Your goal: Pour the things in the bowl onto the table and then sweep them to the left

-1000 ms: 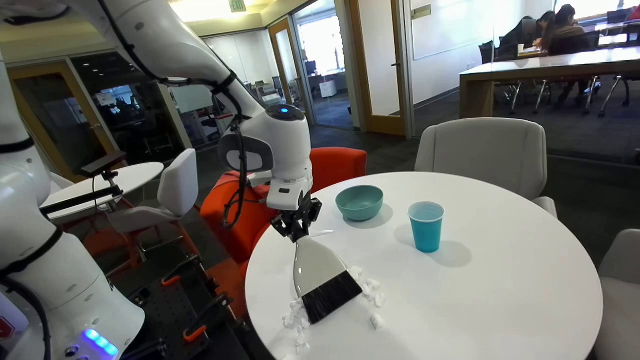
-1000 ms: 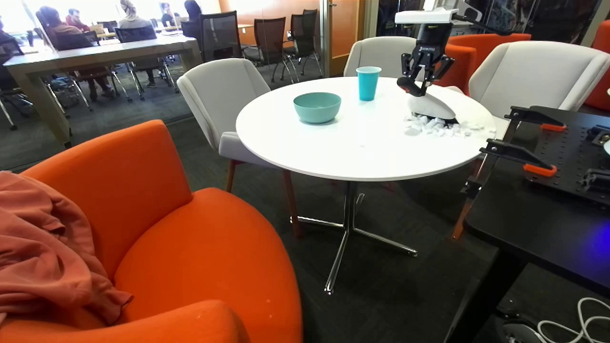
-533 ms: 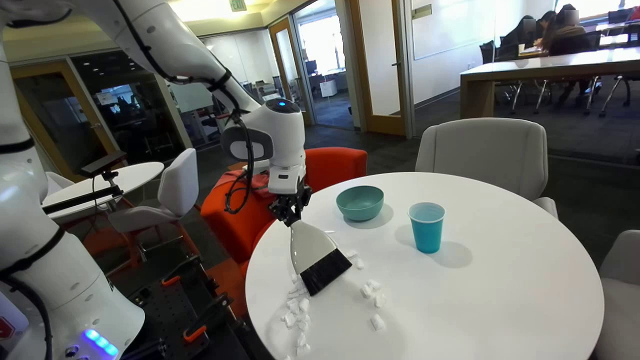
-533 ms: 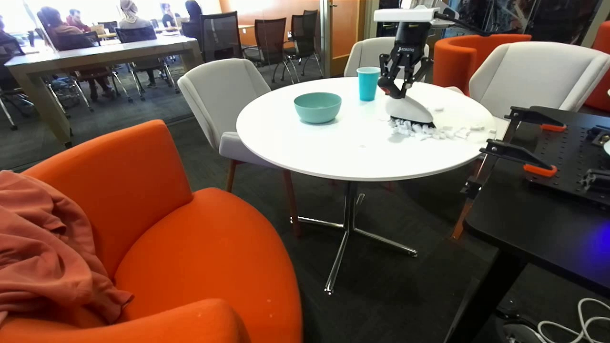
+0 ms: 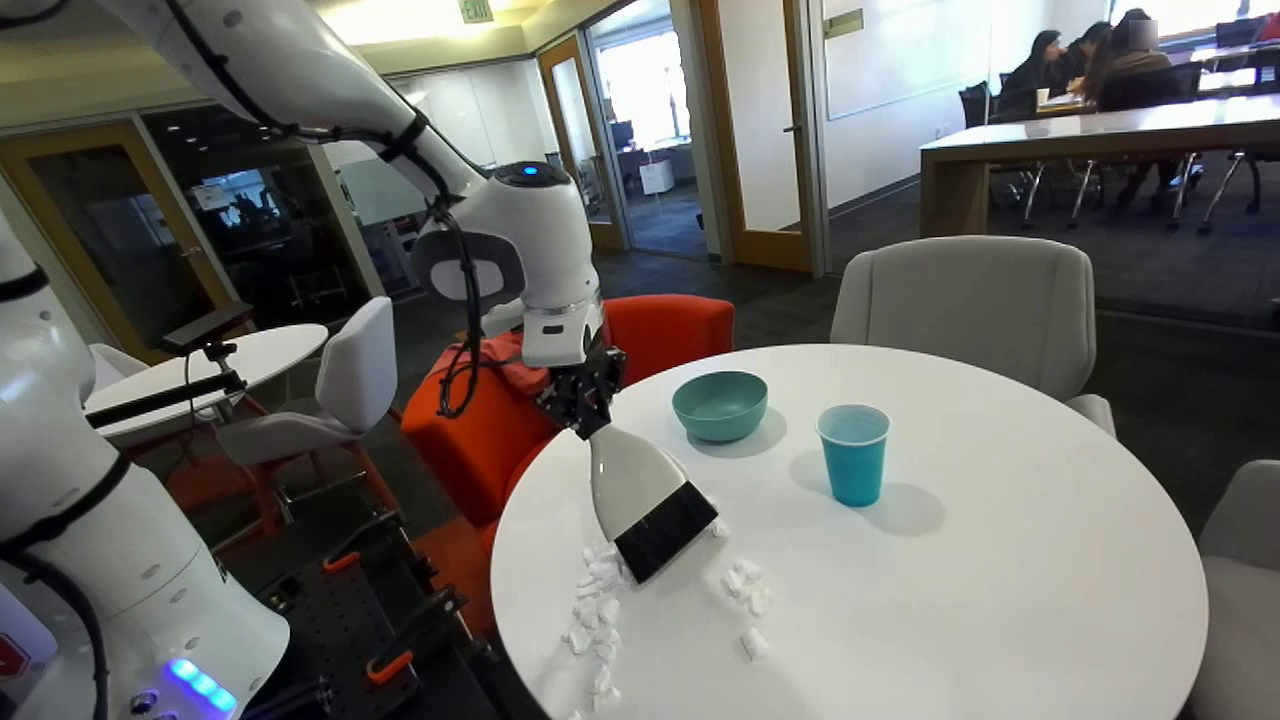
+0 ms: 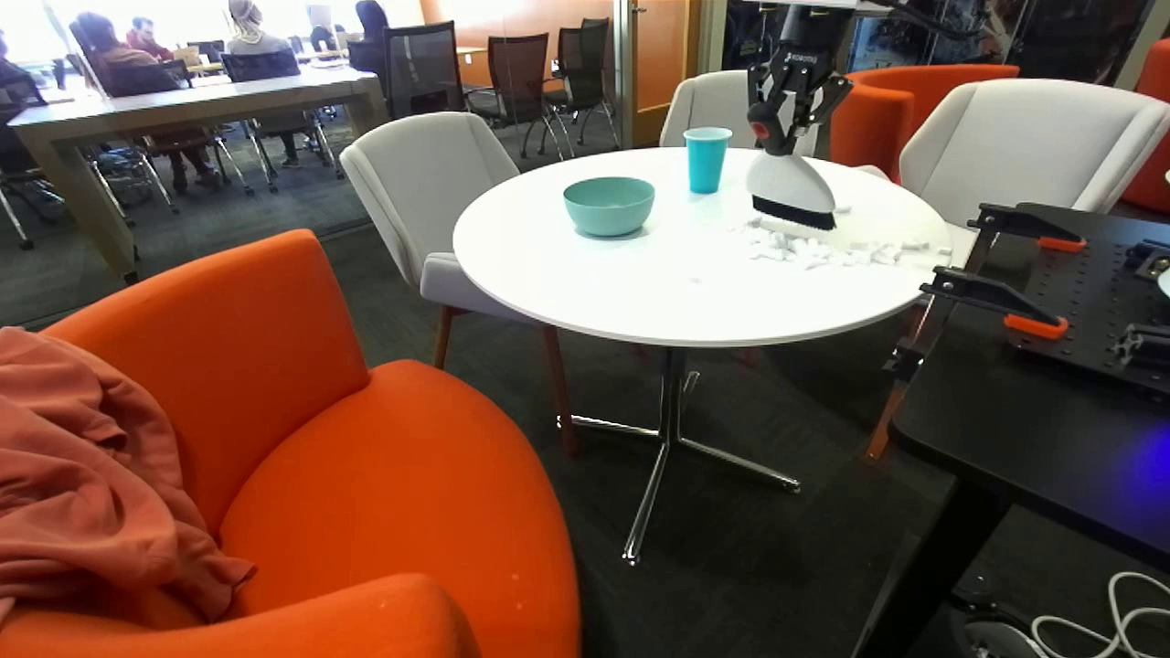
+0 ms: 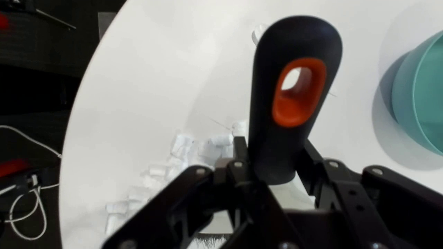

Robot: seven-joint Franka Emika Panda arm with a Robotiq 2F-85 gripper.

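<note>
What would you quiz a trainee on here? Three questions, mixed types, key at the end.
1. Open: what is the pincer holding?
2. True or false: the cup is wider than the bowl.
3. Multiple choice: most of the visible white bits lie A) on the orange chair, B) on the same table as the bowl, C) on the grey chair.

Key: 1: a brush. 2: False, the bowl is wider. 3: B.

In an exterior view, a green sign (image 5: 475, 11) reads EXIT. In an exterior view, letters (image 6: 803, 58) on the pincer (image 6: 786, 137) read ROBOTIQ. A red label (image 5: 12, 656) is illegible.
</note>
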